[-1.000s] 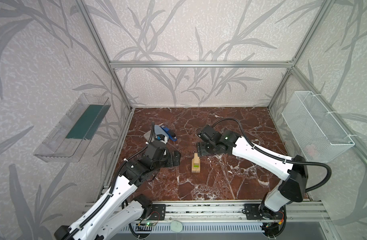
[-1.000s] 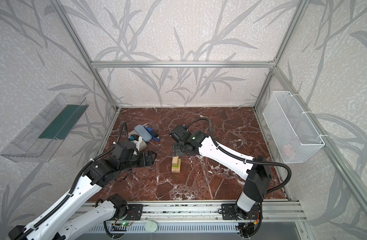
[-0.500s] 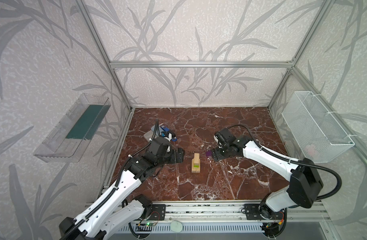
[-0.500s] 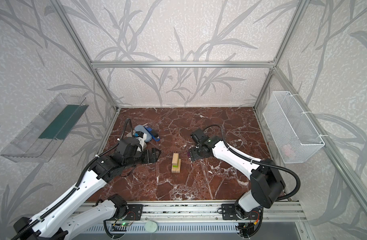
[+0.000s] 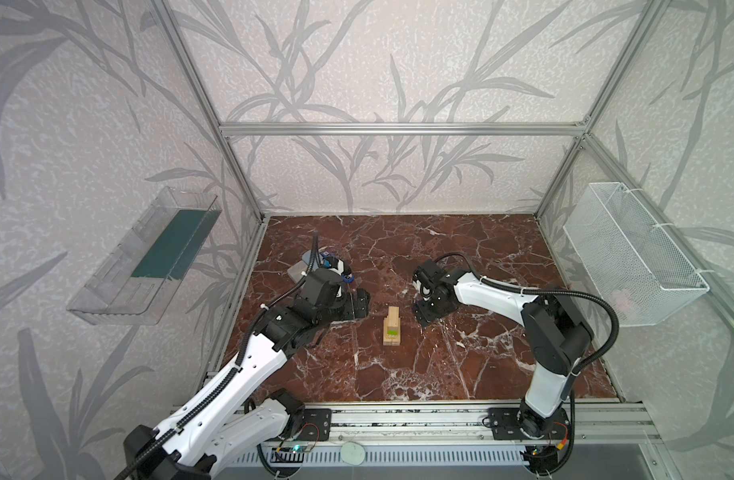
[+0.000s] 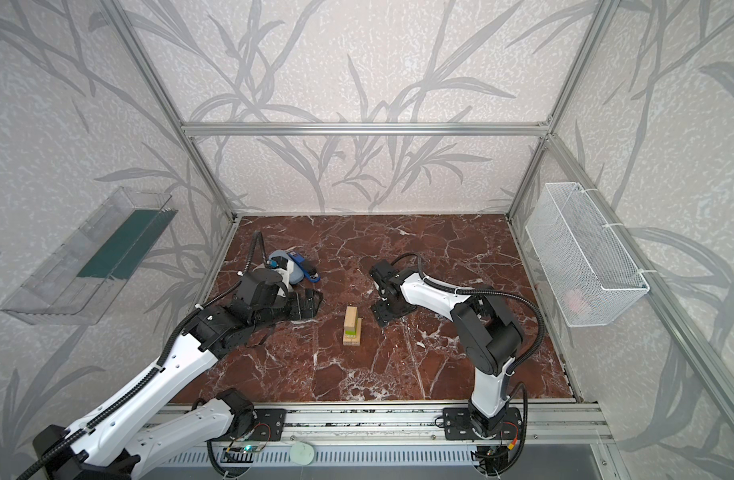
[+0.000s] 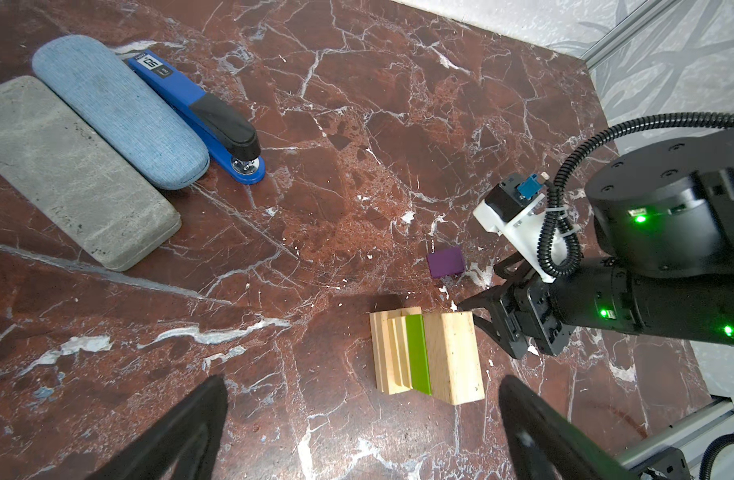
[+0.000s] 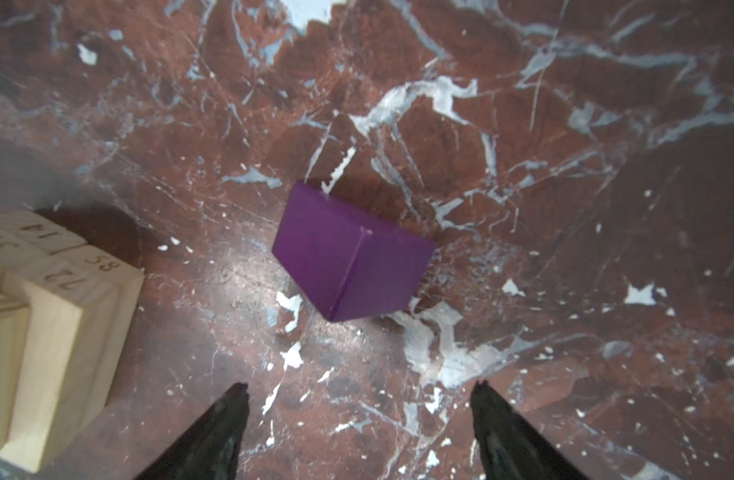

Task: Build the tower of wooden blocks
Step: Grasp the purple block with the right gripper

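Swung over to the right of the tower (image 5: 392, 330), the right end effector (image 8: 361, 385) hovers, jaws apart, purple block (image 8: 350, 253) just ahead.

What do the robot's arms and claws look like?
The left arm and right arm have white shells and round black joints. A black ribbed cable runs along each. The left claw and right claw are black, ending in two points. Green lights glow on the right arm.
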Robot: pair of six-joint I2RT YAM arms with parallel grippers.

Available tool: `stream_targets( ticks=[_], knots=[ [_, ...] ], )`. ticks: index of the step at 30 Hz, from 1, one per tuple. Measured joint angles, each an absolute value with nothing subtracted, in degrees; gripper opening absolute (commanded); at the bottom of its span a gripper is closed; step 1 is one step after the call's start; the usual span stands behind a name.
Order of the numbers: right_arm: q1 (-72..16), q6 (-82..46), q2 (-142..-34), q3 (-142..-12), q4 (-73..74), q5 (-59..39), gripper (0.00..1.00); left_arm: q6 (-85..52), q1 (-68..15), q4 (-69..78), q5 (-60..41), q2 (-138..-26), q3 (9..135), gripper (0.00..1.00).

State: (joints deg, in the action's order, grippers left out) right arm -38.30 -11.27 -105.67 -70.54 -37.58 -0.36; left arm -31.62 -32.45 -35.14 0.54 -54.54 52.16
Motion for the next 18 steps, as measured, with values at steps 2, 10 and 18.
stream_targets(
  ticks=[2, 10, 18],
  knots=[
    [-38.17, -10.74, -106.83, -71.57, -37.54, 0.14, 0.84, -31.62, -32.42, -35.14, 0.99, -54.54, 52.16, 0.99],
    [-37.58, -9.39, -109.14, -73.95, -37.5, 2.46, 0.84, -31.59, -32.08, -35.2, 2.2, -54.52, 52.16, 1.0],
    [-36.32, -8.54, -113.56, -78.63, -37.36, 4.47, 0.82, -31.55, -31.75, -35.31, 2.81, -54.52, 52.16, 0.99]
  ],
)
